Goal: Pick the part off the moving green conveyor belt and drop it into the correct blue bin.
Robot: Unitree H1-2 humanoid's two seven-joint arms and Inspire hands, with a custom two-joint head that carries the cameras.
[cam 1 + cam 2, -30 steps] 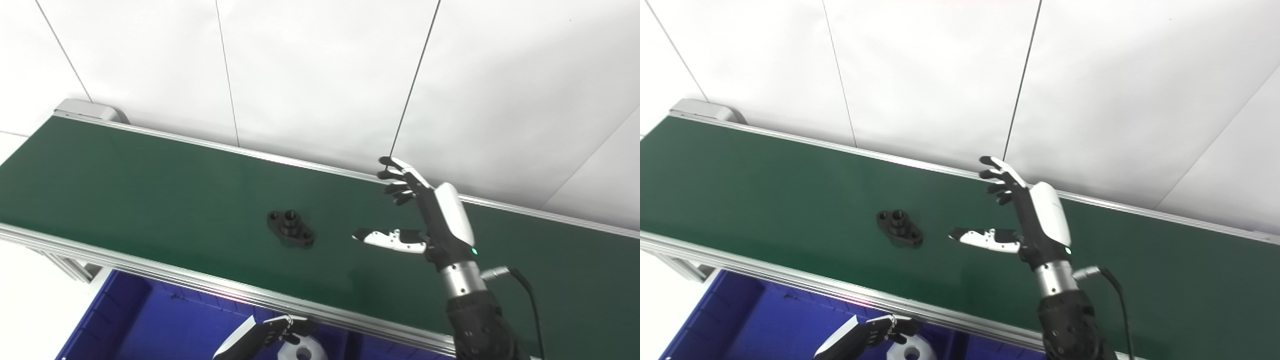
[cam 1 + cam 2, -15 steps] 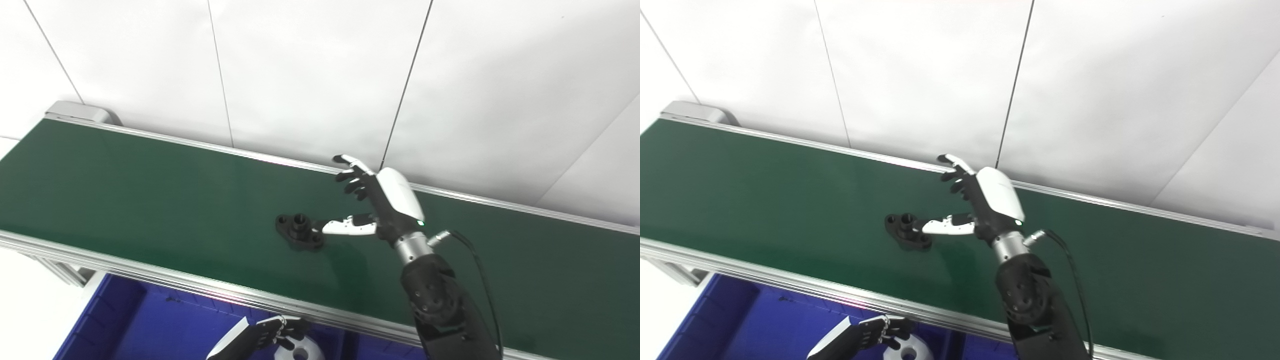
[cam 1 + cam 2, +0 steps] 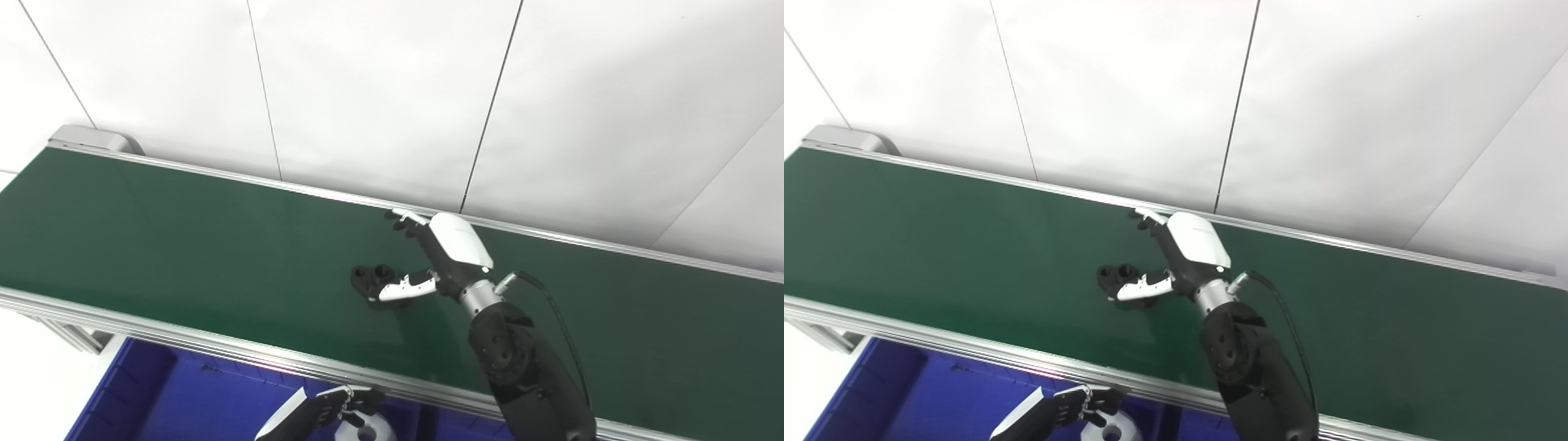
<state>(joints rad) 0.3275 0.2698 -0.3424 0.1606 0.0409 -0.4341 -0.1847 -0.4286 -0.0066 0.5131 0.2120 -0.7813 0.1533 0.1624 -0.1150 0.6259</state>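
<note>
While the belt point(image 3: 184, 245) runs across most of our view, we see a blue bin point(image 3: 184, 398) below its near rail. Our right hand point(image 3: 441, 257) reaches over the belt, fingers curled and holding nothing, its thumb lying across the near end of the part point(image 3: 370, 278). That black part lies flat on the belt, mid-width. Our left hand point(image 3: 324, 413) sits low over the bin, fingers curled beside a white ring point(image 3: 370, 429); we cannot tell whether it grips it.
</note>
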